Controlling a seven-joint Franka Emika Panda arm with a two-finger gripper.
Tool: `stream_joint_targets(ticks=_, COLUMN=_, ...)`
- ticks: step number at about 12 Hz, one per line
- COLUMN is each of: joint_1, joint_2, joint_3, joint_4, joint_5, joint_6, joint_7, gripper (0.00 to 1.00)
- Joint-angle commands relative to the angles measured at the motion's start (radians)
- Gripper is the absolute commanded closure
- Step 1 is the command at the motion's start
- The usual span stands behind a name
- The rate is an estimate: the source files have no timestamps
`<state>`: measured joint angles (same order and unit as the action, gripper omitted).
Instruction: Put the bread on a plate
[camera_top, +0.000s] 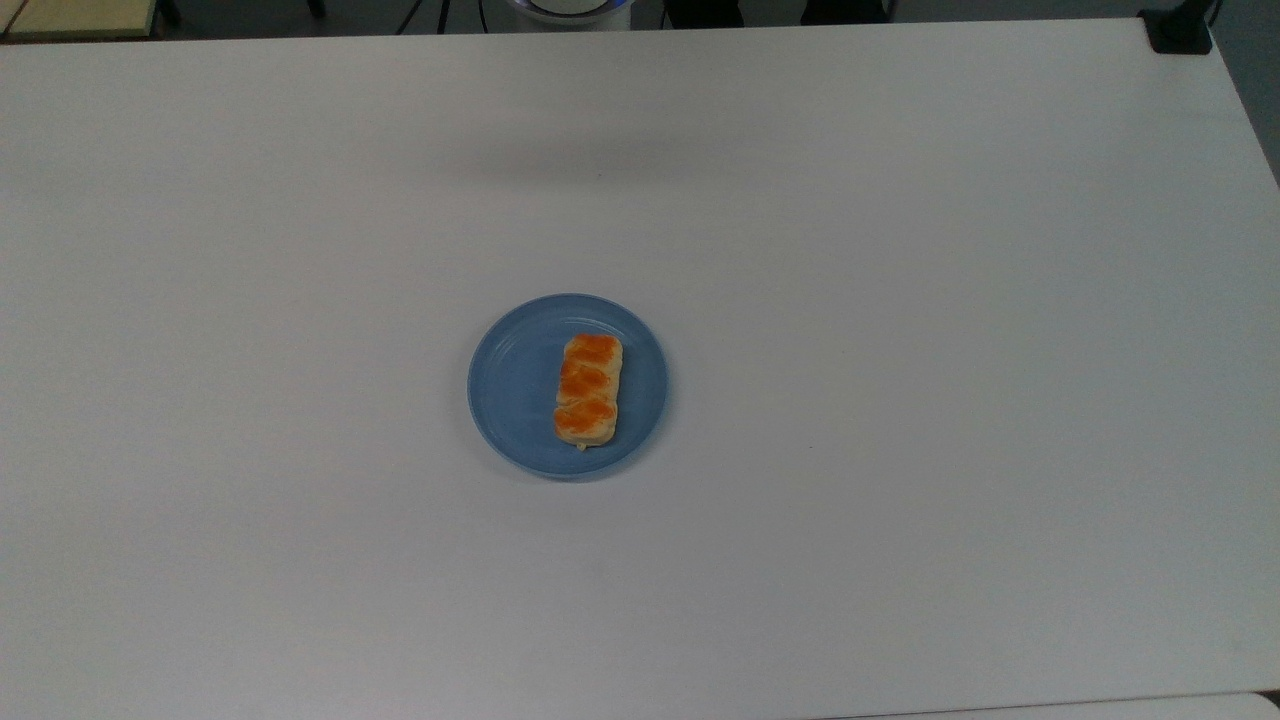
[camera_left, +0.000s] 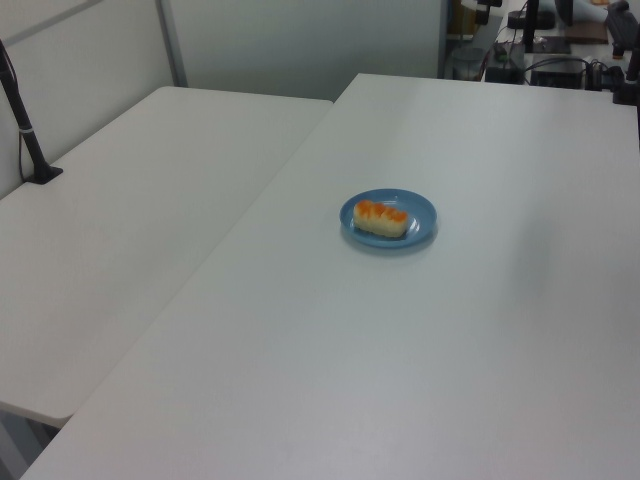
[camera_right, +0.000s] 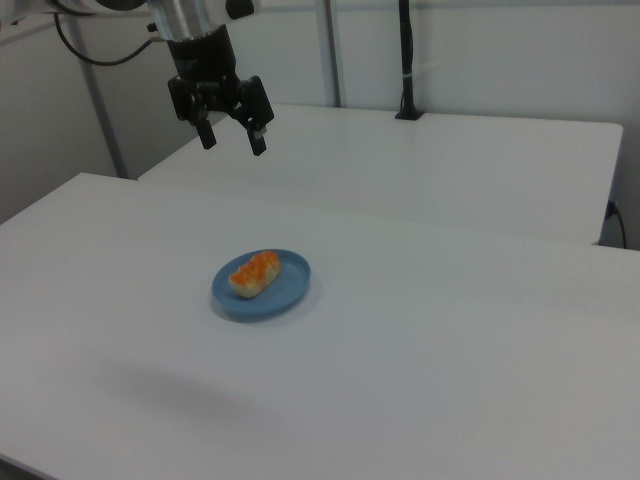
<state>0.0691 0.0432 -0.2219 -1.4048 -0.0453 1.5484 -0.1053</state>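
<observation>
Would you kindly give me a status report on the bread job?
End effector open, empty, raised off the table. Bread lying flat on the plate. Nothing in the way.
</observation>
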Motion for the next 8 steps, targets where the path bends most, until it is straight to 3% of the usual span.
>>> stream_joint_targets(ticks=1, joint_1=0.005, joint_2=-0.003, joint_3=0.063, joint_4=-0.089, joint_5=0.005, joint_6=0.091, joint_7=0.034, gripper=0.0)
stream_joint_targets(ticks=2, joint_1=-0.015, joint_2=-0.009, joint_3=0.096, joint_4=-0.12, joint_5=0.002, joint_6=0.148, joint_7=0.068, gripper=0.0)
stream_joint_targets(ticks=8, joint_1=-0.022, joint_2=-0.011, joint_3=0.096, joint_4=-0.142, joint_5=-0.004, joint_6=0.145, joint_7=0.059, gripper=0.0)
